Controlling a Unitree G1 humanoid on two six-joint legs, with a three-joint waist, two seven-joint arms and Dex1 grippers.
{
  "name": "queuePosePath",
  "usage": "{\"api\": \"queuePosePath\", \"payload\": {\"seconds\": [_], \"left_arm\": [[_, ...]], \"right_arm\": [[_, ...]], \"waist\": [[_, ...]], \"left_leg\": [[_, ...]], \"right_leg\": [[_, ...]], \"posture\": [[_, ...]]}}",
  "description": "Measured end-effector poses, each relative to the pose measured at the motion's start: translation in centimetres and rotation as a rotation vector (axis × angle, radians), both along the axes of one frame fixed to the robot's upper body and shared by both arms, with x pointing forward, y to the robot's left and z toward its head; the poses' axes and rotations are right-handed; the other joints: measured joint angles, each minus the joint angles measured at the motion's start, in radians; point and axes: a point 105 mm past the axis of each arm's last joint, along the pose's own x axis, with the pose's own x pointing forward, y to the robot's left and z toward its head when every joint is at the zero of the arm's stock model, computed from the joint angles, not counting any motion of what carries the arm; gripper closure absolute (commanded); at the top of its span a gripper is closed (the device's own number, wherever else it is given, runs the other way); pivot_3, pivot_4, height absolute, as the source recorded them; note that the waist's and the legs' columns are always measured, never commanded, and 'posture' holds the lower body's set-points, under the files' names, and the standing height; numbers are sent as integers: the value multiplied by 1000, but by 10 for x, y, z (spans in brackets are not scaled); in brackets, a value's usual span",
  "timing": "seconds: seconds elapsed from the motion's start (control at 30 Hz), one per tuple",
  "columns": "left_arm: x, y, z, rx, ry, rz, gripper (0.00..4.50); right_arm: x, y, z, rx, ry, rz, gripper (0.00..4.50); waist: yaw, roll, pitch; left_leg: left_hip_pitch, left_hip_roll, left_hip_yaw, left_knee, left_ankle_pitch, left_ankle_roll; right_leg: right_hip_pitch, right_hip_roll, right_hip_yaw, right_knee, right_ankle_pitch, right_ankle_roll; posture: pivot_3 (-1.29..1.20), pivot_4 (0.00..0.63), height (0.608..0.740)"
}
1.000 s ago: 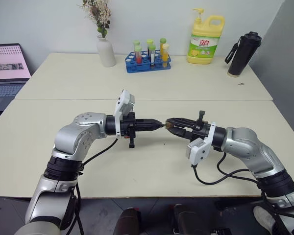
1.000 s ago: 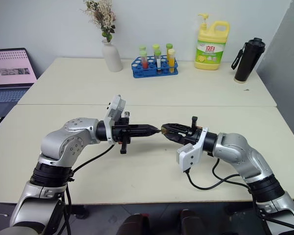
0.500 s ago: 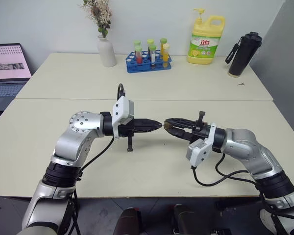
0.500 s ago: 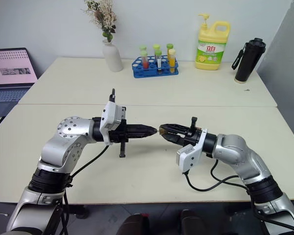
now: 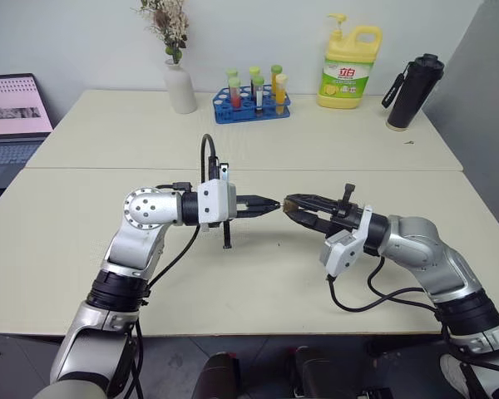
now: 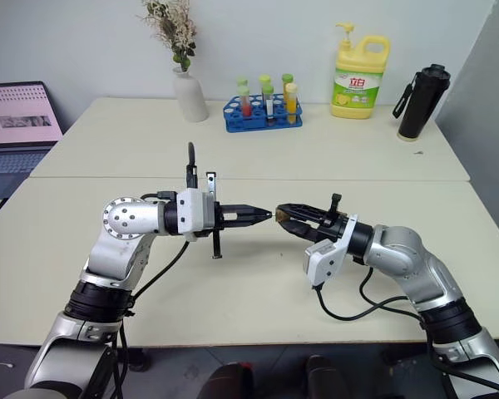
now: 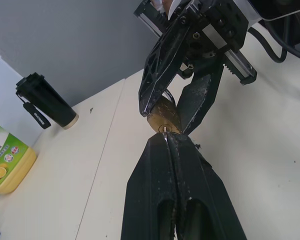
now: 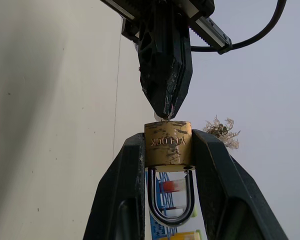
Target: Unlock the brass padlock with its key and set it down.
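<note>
arms: silver-grey metal shells with rounded joint housings; black bands at the elbows and upper segments
left shoulder disc: round, with a ring of small dark screw holes
wrist camera housings: white boxy blocks, one on each wrist
cables: black, looping from each wrist back along the forearm
left gripper [image 5: 270, 202]: black tapered fingers, scuffed surfaces
right gripper [image 5: 289, 202]: black wedge-shaped fingers on a railed black base with visible screws

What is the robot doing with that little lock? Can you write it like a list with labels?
lock: small brass padlock, held above the table
holder: right end effector, fingers clamped on the lock's sides
shackle: looks closed, pointing back between the fingers
key: thin metal tip at the lock's keyhole
key holder: left end effector, shut
behind: tube rack, soap bottle
</note>
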Motion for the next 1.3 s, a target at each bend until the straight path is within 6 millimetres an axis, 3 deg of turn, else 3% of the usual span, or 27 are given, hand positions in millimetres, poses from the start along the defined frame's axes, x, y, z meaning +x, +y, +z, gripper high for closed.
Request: {"api": "queuePosePath", "payload": {"seconds": [0.37, 0.47, 0.67, 0.8, 1.0, 1.3], "left_arm": [[6, -3, -3, -72, 255, 45, 4500], [9, -4, -5, -83, 298, 65, 3878], [17, 2, -15, -90, 563, 132, 2009], [15, 6, -10, -127, 704, 144, 762], [-2, -2, 5, -146, 797, 63, 750], [5, -5, 6, -161, 782, 121, 750]], "right_arm": [[4, -3, -2, 5, 18, -24, 3559], [4, -2, 0, 13, 15, -22, 3559], [2, 0, 4, 29, 5, -7, 3559], [2, 0, 4, 30, 5, -6, 3559], [2, 1, 4, 32, 5, -4, 3559], [2, 1, 5, 31, 2, -1, 3559]], "waist": [[0, 0, 0], [0, 0, 0], [-1, 0, 0], [-1, 0, 0], [-1, 0, 0], [0, 0, 0]], "left_leg": [[0, 0, -1, 0, 0, 0], [0, 0, -1, 0, 0, 0], [0, 0, -2, 0, 0, 0], [0, 0, -2, 0, 0, 0], [0, 0, -3, 0, 0, 0], [0, 0, -3, 0, 0, 0]], "right_leg": [[0, 0, 0, 0, 0, 0], [0, 0, 0, 0, 0, 0], [0, 0, -1, 0, -1, 2], [0, 0, -1, 0, -2, 3], [0, 0, 0, 0, -2, 3], [0, 0, 0, 0, -1, 2]], "posture": [[0, 150, 740], [0, 150, 740], [0, 150, 740], [0, 150, 740], [0, 150, 740], [0, 150, 740]]}}
